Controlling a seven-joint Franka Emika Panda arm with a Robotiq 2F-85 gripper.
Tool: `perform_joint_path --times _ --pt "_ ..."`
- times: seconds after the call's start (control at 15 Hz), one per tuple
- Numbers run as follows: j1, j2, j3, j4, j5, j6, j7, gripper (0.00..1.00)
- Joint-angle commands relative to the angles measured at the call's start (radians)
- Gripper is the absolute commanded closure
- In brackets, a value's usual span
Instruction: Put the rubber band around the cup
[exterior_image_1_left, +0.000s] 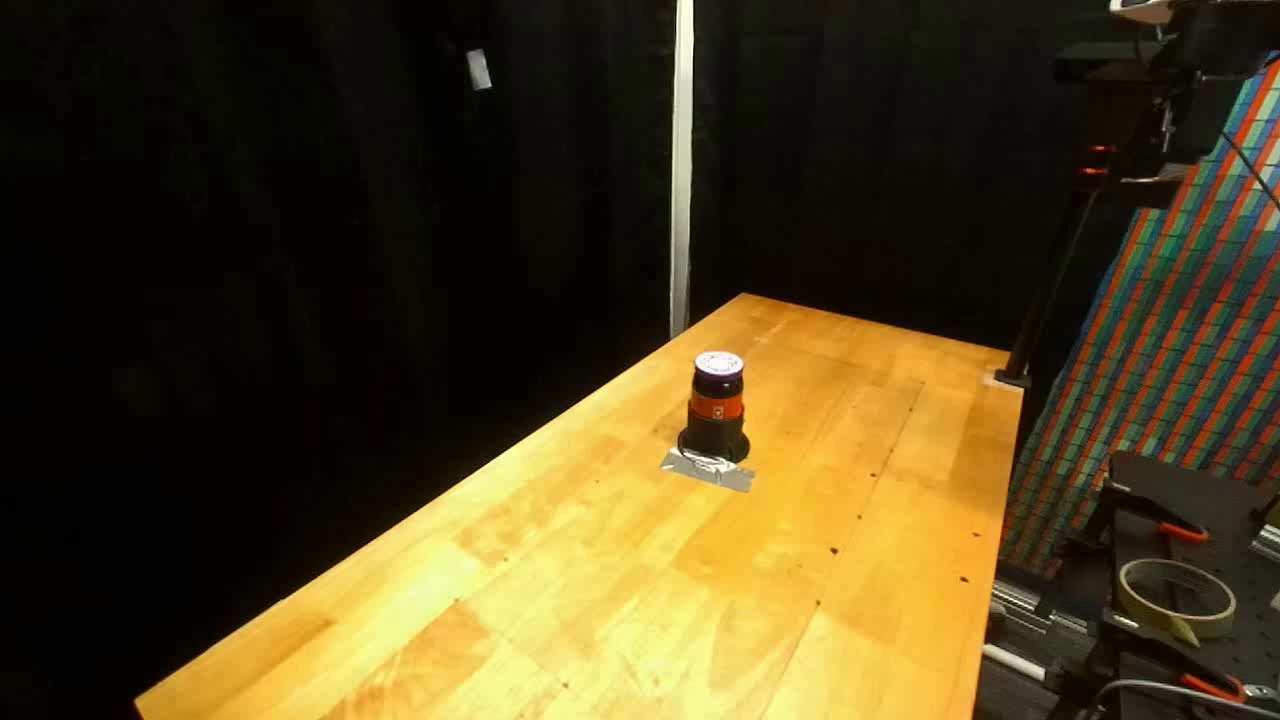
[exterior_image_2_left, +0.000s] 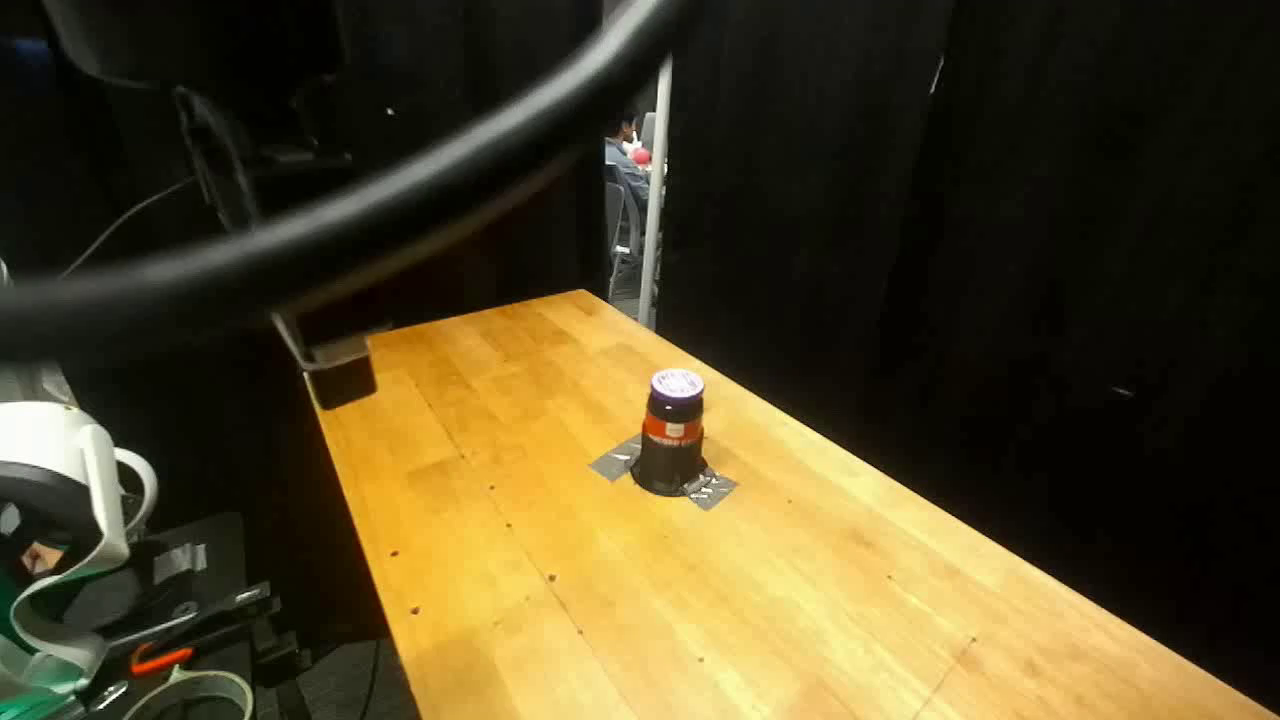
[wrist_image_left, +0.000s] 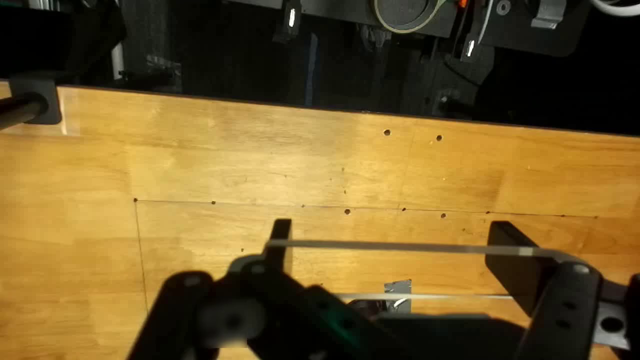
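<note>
Rubber band (wrist_image_left: 400, 246) drawn out as a loop round the fingers (wrist_image_left: 515, 275) of the claw (wrist_image_left: 392, 240); jaws spread wide, nothing pinched between them. Cup (exterior_image_1_left: 717, 408) upright on the worktop (exterior_image_1_left: 620, 620), nearer the long edge by the black curtain (exterior_image_1_left: 350, 300) than the opposite long edge, well apart from any corner in sight; grey tape (exterior_image_1_left: 707, 471) at its foot. Wrist view: cup mostly hidden by the claw, a dark sliver beside the lower strand. Step as judged: bring the loop over the cup. Likely wants a shift toward the curtain-side edge; centre by the exterior views once the claw enters them, wrist view being blocked. Then straight down at the same spread, a finger either side of the cup, both strands below its top. Risks: band rolling off the fingertips, a finger knocking the cup. Release low by narrowing slightly, then lift.
</note>
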Motion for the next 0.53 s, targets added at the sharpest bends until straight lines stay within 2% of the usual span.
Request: perform_joint_path --times 0.0,0.13,0.27,0.47 --pt "-0.010 0.002 0.008 0.005 0.006 -0.002 -0.006 0.00" --pt "-0.009 0.000 0.008 0.008 0.006 -0.002 -0.005 0.00" --pt "0.011 0.034 0.085 0.037 0.000 0.009 0.063 0.00" --pt "0.051 0.153 0.229 0.098 -0.004 0.088 0.196 0.00"
